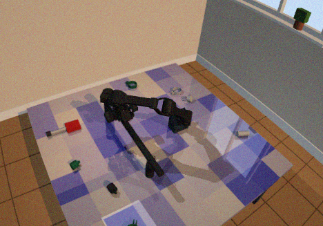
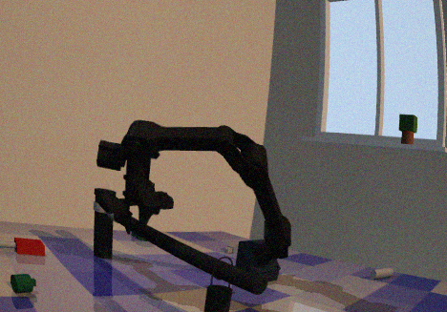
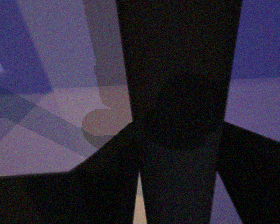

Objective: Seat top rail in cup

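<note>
The dark fence rail slopes from the top of the big post to the small loop post. Its far end passes through the loop above the small post. The big post stands upright, with a pale brace band just under its cap. The rail's near end meets the dark cup area beside the band; whether it is seated cannot be told in the dark. My gripper is shut on the rail, a short way from the big post. The arm hides this spot in the top view.
A red block with a pale handle, a green fitting and a black piece lie off to the left. A green ring, pale rings and a pale cylinder lie farther off.
</note>
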Tool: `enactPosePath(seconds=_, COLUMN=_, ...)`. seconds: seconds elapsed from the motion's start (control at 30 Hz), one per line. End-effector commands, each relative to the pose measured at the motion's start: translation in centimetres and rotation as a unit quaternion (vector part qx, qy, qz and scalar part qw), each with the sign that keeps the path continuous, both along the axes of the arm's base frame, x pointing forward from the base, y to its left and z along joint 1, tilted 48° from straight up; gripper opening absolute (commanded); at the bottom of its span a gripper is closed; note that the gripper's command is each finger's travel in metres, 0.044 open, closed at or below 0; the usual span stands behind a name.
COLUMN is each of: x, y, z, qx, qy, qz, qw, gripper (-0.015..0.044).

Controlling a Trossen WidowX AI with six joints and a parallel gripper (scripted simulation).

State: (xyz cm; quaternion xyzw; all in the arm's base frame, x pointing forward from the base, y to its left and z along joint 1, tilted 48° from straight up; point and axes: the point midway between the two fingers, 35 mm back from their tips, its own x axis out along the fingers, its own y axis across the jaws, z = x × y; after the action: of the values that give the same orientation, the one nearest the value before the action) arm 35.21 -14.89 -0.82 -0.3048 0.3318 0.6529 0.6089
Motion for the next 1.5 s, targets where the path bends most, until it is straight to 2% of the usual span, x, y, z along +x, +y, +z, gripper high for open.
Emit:
enactPosePath(seconds=0.0, x=0.0, y=0.0, z=0.0, qx=-0.001, qy=0.0, qz=0.0, qw=1.0, gripper=0.0)
enactPosePath(seconds=0.33, x=0.0, y=0.0, z=0.2, qx=-0.001, qy=0.0, qz=0.0, qw=1.0, gripper=0.0263)
enactPosePath(seconds=0.57, x=-0.2, y=0.0, z=4.4, qx=0.0, qy=0.001, qz=-0.002, qw=1.0, gripper=0.044)
enactPosePath(seconds=0.8, x=-0.2, y=-0.2, z=5.4, qx=-0.004, qy=-0.005, qz=-0.004, qw=1.0, gripper=0.044)
enactPosePath(seconds=1.0, x=-0.5, y=-2.3, z=8.6, qx=-0.03, qy=-0.034, qz=-0.029, qw=0.999, gripper=0.044)
enactPosePath(seconds=1.47, x=-0.5, y=-2.3, z=8.6, qx=-0.03, qy=-0.034, qz=-0.029, qw=0.999, gripper=0.044)
